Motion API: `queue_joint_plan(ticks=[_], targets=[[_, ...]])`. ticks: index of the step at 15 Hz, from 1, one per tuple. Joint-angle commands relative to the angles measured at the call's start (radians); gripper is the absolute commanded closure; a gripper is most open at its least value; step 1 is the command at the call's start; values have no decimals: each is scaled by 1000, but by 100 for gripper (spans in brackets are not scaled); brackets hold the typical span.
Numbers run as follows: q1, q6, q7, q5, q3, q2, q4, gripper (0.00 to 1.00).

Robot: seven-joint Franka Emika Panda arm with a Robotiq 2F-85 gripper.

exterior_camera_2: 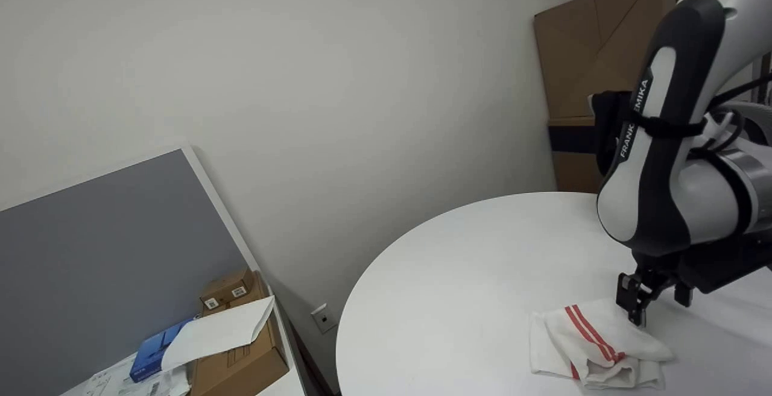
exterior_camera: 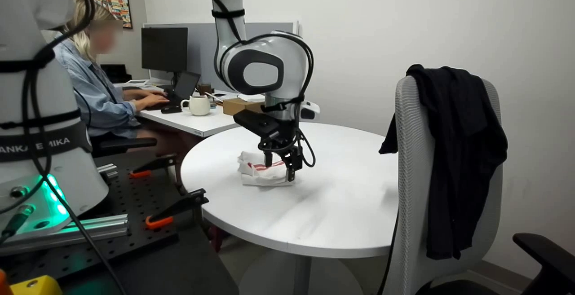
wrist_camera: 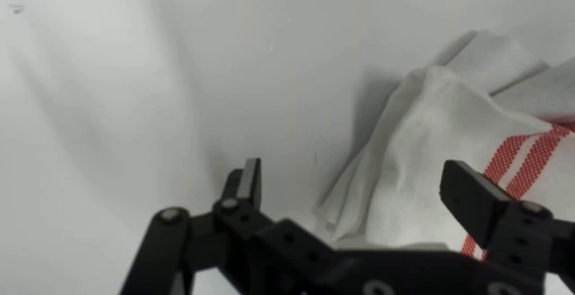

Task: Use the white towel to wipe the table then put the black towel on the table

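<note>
The white towel [exterior_camera: 260, 177] with red stripes lies folded and crumpled on the round white table [exterior_camera: 346, 209]. It also shows in an exterior view [exterior_camera_2: 594, 339] and on the right side of the wrist view [wrist_camera: 417, 182]. My gripper [exterior_camera: 280, 169] points down at the towel's edge. In the wrist view, the open gripper [wrist_camera: 352, 173] has one finger over bare table and one over the towel, with the towel's edge between them. Whether the fingers touch the cloth I cannot tell. A black cloth [exterior_camera: 462, 151] hangs over the chair back, possibly the black towel.
A grey mesh office chair [exterior_camera: 413, 165] stands against the table's edge. A person [exterior_camera: 99, 70] sits at a desk [exterior_camera: 193, 124] with a white mug [exterior_camera: 197, 105] behind the table. Black clamps [exterior_camera: 179, 205] sit on the robot's bench. Cardboard boxes [exterior_camera_2: 241, 360] lie on the desk.
</note>
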Motion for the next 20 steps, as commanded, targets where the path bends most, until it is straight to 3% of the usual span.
queue_joint_plan(ticks=[1, 6, 11, 14, 20], targets=[[0, -95, -36, 44, 15, -151, -46, 0], [85, -239, -27, 6, -97, -342, -20, 0], [146, -335, 46, -136, -203, -498, 34, 0], [153, -373, 87, -219, -215, -556, 63, 0], [97, -348, 284, -514, -197, -607, 124, 0]])
